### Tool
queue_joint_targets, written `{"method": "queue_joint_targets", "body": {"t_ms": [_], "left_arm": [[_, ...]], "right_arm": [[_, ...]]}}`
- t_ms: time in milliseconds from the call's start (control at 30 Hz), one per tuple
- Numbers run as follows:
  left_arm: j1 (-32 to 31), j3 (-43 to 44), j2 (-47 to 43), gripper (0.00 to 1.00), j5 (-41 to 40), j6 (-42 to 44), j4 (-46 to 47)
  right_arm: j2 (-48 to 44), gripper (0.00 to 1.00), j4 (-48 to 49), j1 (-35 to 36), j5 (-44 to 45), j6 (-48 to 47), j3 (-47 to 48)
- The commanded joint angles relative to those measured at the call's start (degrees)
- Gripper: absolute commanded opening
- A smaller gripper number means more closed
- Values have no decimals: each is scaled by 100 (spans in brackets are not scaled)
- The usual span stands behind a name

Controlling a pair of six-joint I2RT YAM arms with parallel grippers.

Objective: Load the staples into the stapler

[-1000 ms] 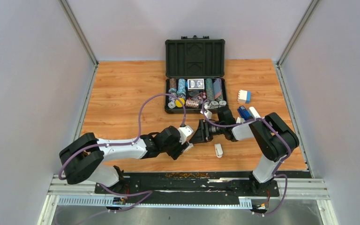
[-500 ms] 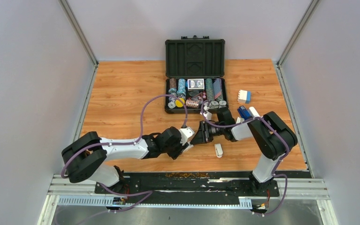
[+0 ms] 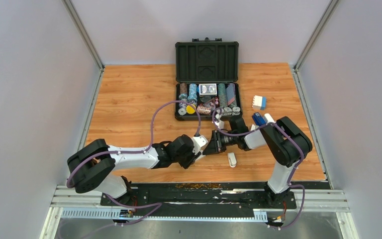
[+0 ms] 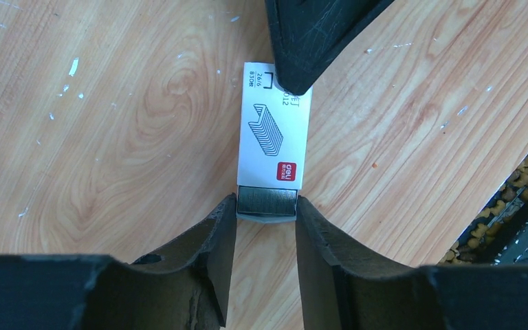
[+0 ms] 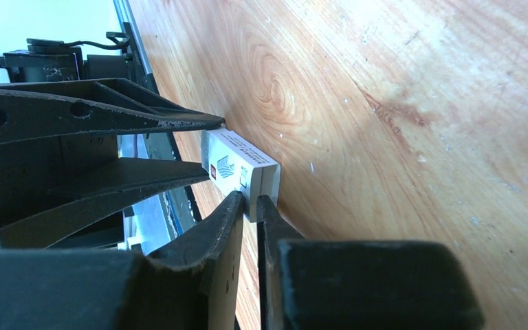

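Left wrist view, left gripper (image 4: 267, 214): jaws drawn in narrow, pads (image 4: 223, 227) touching both sides of the tray (image 4: 267, 217) at its exposed end.
Right wrist view, right gripper (image 5: 249, 206): pinched tight on the opposite end of the white sleeve (image 5: 237, 163).
Staples (image 4: 267, 199): a grey strip shows in the tray mouth, between the left pads; the box lies flat on the table (image 4: 110, 137).
Change: a second ago both pairs of jaws stood wider and the two arms sat slightly further apart. They have since closed onto the box from opposite ends.
Meaning: with each arm holding one end, tray and sleeve look ready to be drawn apart. The strips are not yet out.
Stapler (image 3: 232, 160): probably the small pale item on the table near the right gripper, touched by neither arm; too small to be sure.
Beyond: an open black case (image 3: 207, 59) of poker chips.
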Motion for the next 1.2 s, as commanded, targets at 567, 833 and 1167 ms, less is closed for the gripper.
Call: {"method": "queue_joint_targets", "body": {"t_ms": [567, 833, 1167], "left_arm": [[-222, 72, 174, 29, -106, 100, -239], [-255, 77, 192, 29, -159, 116, -263], [-281, 135, 126, 50, -297, 78, -304]], "right_arm": [[-360, 0, -334, -526, -145, -742, -60], [-723, 0, -891, -828, -45, -1050, -100], [-1268, 22, -1552, -860, 206, -1260, -48]]}}
